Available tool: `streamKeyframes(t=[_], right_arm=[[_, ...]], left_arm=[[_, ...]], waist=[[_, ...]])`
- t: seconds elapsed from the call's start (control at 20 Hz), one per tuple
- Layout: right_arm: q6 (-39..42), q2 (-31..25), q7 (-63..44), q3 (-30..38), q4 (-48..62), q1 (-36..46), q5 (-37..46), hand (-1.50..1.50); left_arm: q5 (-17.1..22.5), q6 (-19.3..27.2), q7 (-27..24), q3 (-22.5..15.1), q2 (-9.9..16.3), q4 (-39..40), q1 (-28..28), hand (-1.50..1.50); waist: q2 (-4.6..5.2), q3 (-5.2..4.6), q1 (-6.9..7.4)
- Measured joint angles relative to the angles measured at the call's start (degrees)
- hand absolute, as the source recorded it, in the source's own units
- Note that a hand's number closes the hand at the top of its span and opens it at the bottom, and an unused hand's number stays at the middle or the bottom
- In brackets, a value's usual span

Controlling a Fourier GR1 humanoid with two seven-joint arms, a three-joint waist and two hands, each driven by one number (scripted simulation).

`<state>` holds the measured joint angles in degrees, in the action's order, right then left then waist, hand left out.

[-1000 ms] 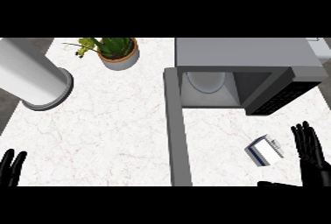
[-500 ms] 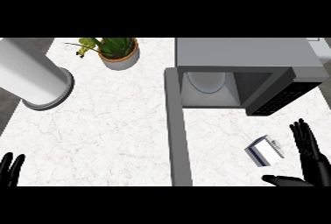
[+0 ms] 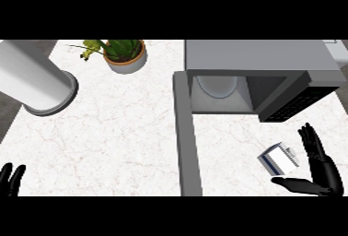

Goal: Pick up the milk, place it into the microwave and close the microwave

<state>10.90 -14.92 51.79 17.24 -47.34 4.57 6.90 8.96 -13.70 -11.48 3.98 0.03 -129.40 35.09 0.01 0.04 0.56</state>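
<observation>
White marble counter (image 3: 122,138) fills the view. Microwave (image 3: 258,69) at top right, door (image 3: 187,138) swung open w/ a plate (image 3: 216,86) inside. Big grey cylinder (image 3: 34,85) at left, potted plant (image 3: 122,53) at top. Milk carton (image 3: 279,159) lies on counter below the microwave, just beside right hand (image 3: 319,168), which is open: fingers straight, thumb out under carton, nothing held. Left hand (image 3: 10,179) at bottom-left edge, fingers up & open.
</observation>
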Motion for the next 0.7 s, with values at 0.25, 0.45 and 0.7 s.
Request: streamKeyframes(t=[0.25, 0.45, 0.7], right_arm=[[-0.37, -2.00, 3.48, 0.21, 11.56, 4.31, 1.47, -1.50], [-0.38, -2.45, 4.68, -0.59, 16.82, 6.19, 2.30, -1.50], [0.62, -2.86, 5.01, -1.46, 21.56, 7.96, 2.36, -1.50]], left_arm=[[-0.03, 0.25, 0.63, 0.44, 0.25, 0.10, -0.76, -1.50], [-0.03, 1.44, 2.16, 0.22, 0.43, -0.22, -1.79, -1.50], [1.22, -0.06, 0.59, 2.06, 0.85, 1.12, -1.79, -1.50]], waist=[[0.06, 0.02, 0.13], [0.06, 0.02, 0.11], [0.09, 0.05, 0.28]])
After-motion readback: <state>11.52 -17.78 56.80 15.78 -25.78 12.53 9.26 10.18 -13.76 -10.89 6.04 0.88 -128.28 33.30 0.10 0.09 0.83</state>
